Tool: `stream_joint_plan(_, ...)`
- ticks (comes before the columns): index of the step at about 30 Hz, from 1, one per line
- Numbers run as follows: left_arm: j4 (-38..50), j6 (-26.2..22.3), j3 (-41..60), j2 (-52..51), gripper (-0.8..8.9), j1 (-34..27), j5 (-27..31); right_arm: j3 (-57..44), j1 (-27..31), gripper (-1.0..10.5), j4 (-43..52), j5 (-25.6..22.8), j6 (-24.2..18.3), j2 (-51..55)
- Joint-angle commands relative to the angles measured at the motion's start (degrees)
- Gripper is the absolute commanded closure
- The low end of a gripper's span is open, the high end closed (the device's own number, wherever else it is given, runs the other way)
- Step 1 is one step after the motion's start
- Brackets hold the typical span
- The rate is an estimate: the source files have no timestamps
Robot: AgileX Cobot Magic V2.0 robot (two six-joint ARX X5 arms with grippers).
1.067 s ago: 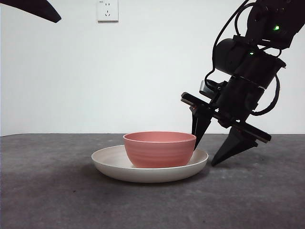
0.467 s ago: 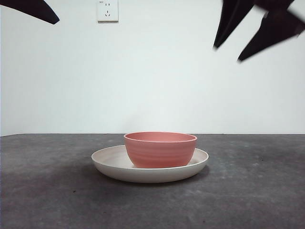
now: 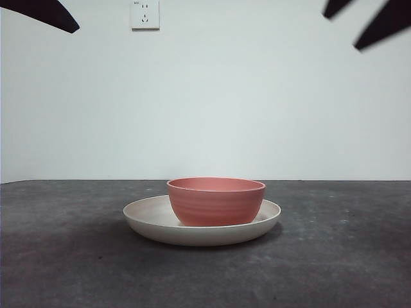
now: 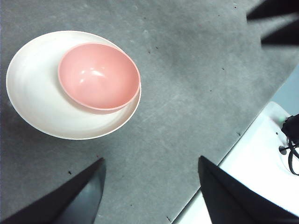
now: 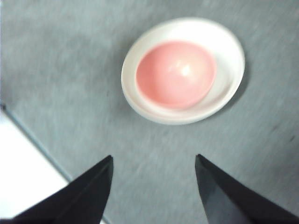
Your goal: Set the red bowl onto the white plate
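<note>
The red bowl (image 3: 216, 201) sits upright inside the white plate (image 3: 144, 217) at the middle of the dark table, toward the plate's right side. From above, the bowl (image 4: 98, 77) (image 5: 175, 73) rests off-centre on the plate (image 4: 37, 100) (image 5: 229, 51). My right gripper (image 5: 154, 182) hangs high above the table, to the right of the plate, open and empty; its black tips (image 3: 367, 20) show at the top right of the front view. My left gripper (image 4: 150, 184) is also open and empty, high above the table, a black tip (image 3: 45, 13) at the top left.
A white wall with a socket (image 3: 144, 13) stands behind the table. The table's edge and a white surface (image 4: 252, 172) show in the left wrist view, beside a black cable (image 4: 292, 140).
My right gripper has let go of the bowl and risen from beside the plate's right rim to the top right corner. Bowl and plate stay put.
</note>
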State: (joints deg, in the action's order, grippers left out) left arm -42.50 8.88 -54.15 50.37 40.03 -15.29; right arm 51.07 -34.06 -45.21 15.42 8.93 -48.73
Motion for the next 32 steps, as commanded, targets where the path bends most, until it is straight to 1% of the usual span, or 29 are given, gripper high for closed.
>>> stream_joint_plan(1, 0.26, -0.50, -0.52, 0.55, 5.02, 0.44, -0.22, -3.98, -1.77, 6.7, 2.12, 1.14, 1.46, 2.14)
stream_joint_plan(4, 0.28, -0.50, -0.52, 0.55, 5.02, 0.44, -0.22, -7.34, -2.78, 6.7, 4.96, 2.89, 2.40, 4.50)
stream_joint_plan(16, 0.24, -0.50, -0.52, 0.55, 5.13, 0.44, -0.22, -7.91, -3.04, 6.7, 6.34, 2.69, 2.64, 5.75)
stream_joint_plan(17, 0.24, -0.52, -0.52, 0.55, 5.46, 0.44, -0.22, -7.91, -3.04, 6.9, 6.34, 2.69, 2.64, 5.75)
stream_joint_plan(18, 0.24, -0.55, -0.52, 0.55, 6.01, 0.44, -0.22, -7.91, -3.04, 7.3, 6.32, 2.69, 2.64, 5.75)
stream_joint_plan(19, 0.28, -0.57, -0.52, 0.55, 7.03, 0.44, -0.22, -7.91, -3.04, 8.6, 6.27, 2.69, 2.64, 5.75)
stream_joint_plan(20, 0.35, -0.68, -0.52, 0.55, 7.88, 0.44, -0.22, -7.91, -3.04, 9.5, 6.27, 2.64, 2.62, 5.75)
stream_joint_plan(21, 0.44, -0.74, -0.52, 0.55, 8.09, 0.44, -0.22, -7.91, -3.04, 9.4, 6.29, 2.47, 2.62, 5.75)
stream_joint_plan(32, 0.48, -0.70, -0.52, 0.55, 7.94, 0.44, -0.22, -7.89, -3.04, 9.4, 6.64, 2.16, 2.62, 5.77)
